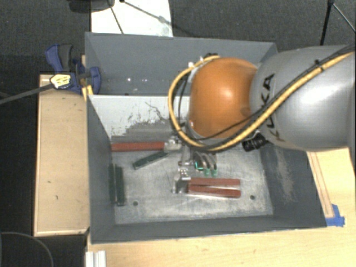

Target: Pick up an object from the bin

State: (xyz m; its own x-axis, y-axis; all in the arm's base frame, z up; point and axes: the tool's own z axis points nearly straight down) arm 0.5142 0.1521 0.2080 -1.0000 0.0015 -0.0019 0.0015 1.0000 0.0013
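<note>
we see the gripper [182, 180] low over the bin [150, 203] floor, near centre, right at the left end of a red-brown bar [217, 188] that lies flat. can't tell if it's open or closed, or if it grips anything. 2nd red-brown bar [136, 146] lies upper left, a dark green stick [149, 159] btwn the two, and a dark bar [117, 183] by the left wall.

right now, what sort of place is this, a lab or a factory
Probably a robotics lab test cell. A KUKA arm reaches into a grey bin that holds a few loose sticks, with the gripper down by the end of a red-brown bar.
</note>
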